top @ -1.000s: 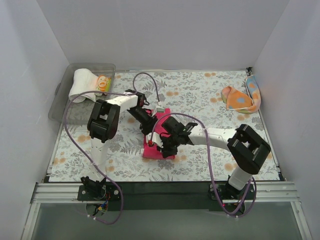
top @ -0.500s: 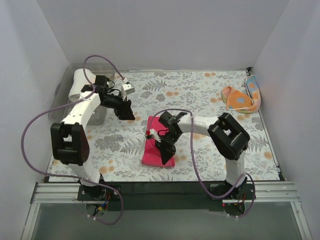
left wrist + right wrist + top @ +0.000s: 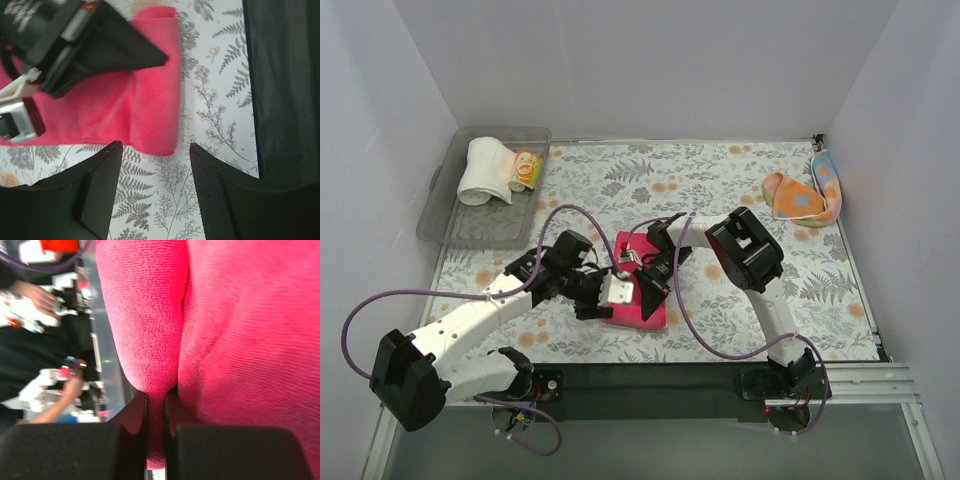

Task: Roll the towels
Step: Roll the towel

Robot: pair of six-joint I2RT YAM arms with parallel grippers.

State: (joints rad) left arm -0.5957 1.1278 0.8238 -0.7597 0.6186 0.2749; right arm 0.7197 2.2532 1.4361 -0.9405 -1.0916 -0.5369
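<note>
Floral table covering (image 3: 720, 180), white walls (image 3: 650, 60), right gripper (image 3: 156, 440) pinching magenta towel (image 3: 240, 340), left gripper (image 3: 155, 160) spread

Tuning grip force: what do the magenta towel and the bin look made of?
Magenta towel: soft woven or terry-like cloth, matte. The right wrist view shows a fine nubby texture, and it bends into a limp rounded fold.
Bin: grey plastic, smooth and slightly glossy, probably rigid. Its walls are opaque and hold straight edges.
</note>
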